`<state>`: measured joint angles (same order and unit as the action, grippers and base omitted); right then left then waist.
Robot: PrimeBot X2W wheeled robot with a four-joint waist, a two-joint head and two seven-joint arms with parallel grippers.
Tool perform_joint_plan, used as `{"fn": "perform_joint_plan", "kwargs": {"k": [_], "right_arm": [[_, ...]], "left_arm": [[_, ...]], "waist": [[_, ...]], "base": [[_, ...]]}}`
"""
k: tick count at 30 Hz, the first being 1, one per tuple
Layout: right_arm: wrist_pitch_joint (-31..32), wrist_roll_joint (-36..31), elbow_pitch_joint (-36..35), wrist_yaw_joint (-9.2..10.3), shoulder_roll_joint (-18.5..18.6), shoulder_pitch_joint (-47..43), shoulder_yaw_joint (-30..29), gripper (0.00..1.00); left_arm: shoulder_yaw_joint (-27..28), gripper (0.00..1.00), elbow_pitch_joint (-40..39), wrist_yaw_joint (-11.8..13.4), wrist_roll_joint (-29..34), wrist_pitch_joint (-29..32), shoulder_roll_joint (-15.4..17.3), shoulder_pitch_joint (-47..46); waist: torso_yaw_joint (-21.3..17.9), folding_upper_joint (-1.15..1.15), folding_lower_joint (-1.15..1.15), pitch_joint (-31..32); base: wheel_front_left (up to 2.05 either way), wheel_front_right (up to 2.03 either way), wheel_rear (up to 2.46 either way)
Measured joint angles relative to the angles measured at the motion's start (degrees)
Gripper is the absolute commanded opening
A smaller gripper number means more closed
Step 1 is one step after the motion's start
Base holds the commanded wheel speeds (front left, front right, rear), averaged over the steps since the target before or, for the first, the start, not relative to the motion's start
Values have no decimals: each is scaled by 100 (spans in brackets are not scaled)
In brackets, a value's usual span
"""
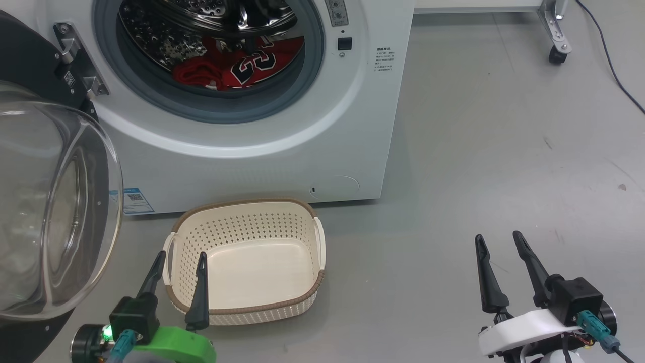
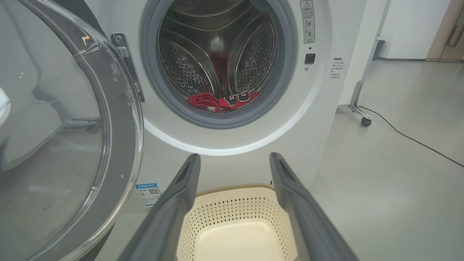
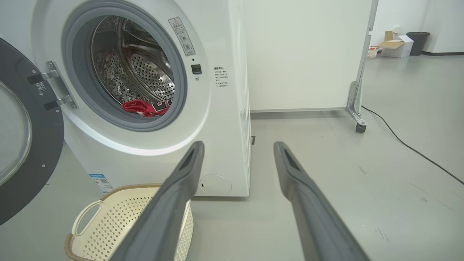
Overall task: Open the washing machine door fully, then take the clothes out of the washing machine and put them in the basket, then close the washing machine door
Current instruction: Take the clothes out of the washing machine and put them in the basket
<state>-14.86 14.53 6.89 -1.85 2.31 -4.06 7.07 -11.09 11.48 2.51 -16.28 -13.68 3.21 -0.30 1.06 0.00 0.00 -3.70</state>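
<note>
The clothes (image 1: 237, 68) lie red at the bottom of the drum (image 1: 161, 40) of the washing machine (image 1: 262, 161) in the head view. The washing machine door (image 1: 50, 212) stands swung open at the left. The basket (image 1: 242, 203) sits on the floor (image 1: 478, 151) just before the machine. The left gripper (image 1: 181, 253) hangs at the basket's near-left corner and the right gripper (image 1: 498, 235) is well apart over the floor. Both have their fingers spread wide and free.

The left wrist view looks between its wide fingers at the basket below and the clothes low in the drum.

The right wrist view shows its wide fingers over the floor, with the basket at lower left.
</note>
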Motion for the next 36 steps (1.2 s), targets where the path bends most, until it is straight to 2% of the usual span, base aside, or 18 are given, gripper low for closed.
{"fn": "perform_joint_plan", "kwargs": {"k": [19, 36], "right_arm": [[0, -45, 102, 1, 0, -2, 27, 100], [0, -45, 123, 1, 0, -2, 41, 100]], "left_arm": [[-10, 100, -96, 22, 23, -1, -2, -1], [-9, 100, -101, 30, 25, -8, -3, -1]], "waist": [[7, 0, 0, -6], [-13, 0, 0, -4]], "base": [[20, -20, 0], [92, -92, 0]]}}
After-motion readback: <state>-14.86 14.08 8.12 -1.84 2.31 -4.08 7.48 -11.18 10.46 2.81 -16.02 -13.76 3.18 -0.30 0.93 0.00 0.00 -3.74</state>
